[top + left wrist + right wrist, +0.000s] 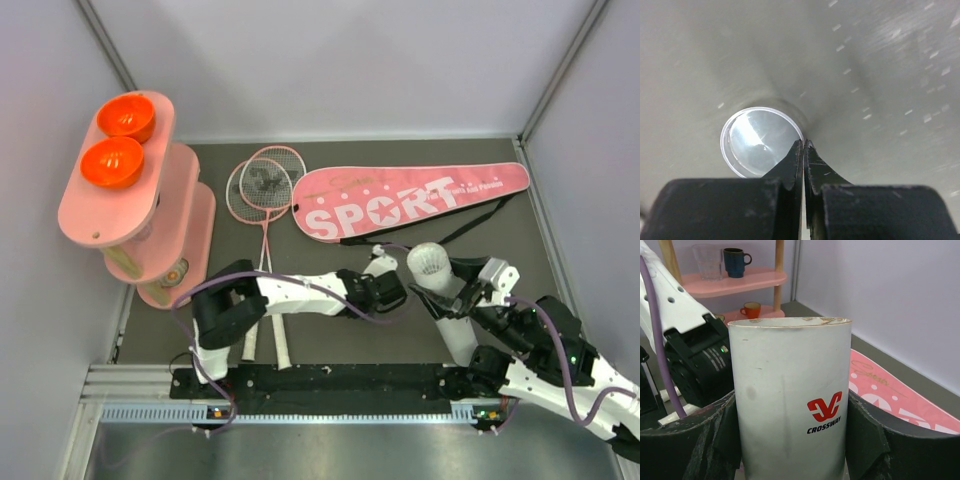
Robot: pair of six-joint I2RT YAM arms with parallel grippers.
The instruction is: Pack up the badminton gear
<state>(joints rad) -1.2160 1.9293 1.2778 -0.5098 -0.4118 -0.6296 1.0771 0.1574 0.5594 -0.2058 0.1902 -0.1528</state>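
Here, round cardboard tube (790, 400), black right fingers (875, 440) gripping

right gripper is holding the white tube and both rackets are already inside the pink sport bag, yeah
No. The right gripper does hold the white tube, but both rackets lie on the table left of the pink bag, not inside it, as the top view shows.

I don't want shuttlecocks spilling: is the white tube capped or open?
Open: the tube shows a bare rim in the right wrist view and a shuttlecock inside its mouth from above.
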